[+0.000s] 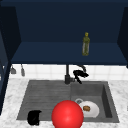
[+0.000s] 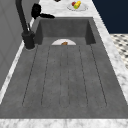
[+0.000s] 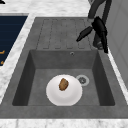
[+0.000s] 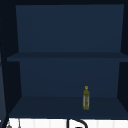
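The right hand (image 1: 80,74) is at the tap (image 1: 67,75), hovering just beside its column at about three o'clock from it in the front view, above the back rim of the sink (image 1: 110,100). Its fingers are spread and mostly straight, one pointing out over the basin in the right side view (image 3: 98,27), and nothing is held in them; whether a fingertip actually touches the tap cannot be told. No water is seen running, so the work at the tap looks barely begun. In the basin, at five o'clock from the tap, a white plate (image 1: 93,110) lies flat with a small brown piece of food (image 1: 86,108) on it, beside the drain. The left hand (image 1: 34,117) hangs idle at the sink's front left corner, its fingers curled on nothing. A bottle (image 1: 85,45) stands on the open shelf at one o'clock, and a red ball (image 1: 67,115) sits low in front.
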Controlling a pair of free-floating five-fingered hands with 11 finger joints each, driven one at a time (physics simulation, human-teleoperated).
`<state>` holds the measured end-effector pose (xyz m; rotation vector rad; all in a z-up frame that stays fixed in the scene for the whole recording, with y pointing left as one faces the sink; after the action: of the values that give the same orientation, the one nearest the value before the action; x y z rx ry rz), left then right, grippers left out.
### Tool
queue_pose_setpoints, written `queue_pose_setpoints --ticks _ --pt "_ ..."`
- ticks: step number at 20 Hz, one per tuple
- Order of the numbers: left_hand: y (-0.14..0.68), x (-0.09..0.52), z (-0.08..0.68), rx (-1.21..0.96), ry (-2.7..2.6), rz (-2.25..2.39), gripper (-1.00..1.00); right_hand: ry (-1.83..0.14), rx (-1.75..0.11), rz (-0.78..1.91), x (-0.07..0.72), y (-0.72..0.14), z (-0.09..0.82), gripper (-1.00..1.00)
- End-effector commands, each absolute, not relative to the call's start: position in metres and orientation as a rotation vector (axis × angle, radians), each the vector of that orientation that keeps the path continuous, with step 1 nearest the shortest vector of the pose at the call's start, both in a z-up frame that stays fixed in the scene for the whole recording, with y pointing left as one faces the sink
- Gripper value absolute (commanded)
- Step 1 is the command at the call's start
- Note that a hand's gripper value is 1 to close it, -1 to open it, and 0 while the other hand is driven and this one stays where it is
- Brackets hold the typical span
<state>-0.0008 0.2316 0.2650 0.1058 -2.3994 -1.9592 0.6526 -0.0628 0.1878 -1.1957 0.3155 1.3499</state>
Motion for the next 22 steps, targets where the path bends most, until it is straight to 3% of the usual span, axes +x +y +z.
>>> queue_pose_setpoints --ticks 1,22 --pt "0.232 -0.001 0.265 0.106 -2.399 -1.959 0.0 0.224 -1.197 1.303 0.635 -0.062 0.204 -1.0" --pt "0.232 -0.001 0.265 0.106 -2.399 -1.959 0.0 0.049 -1.427 1.235 0.509 -0.037 0.22 -1.0"
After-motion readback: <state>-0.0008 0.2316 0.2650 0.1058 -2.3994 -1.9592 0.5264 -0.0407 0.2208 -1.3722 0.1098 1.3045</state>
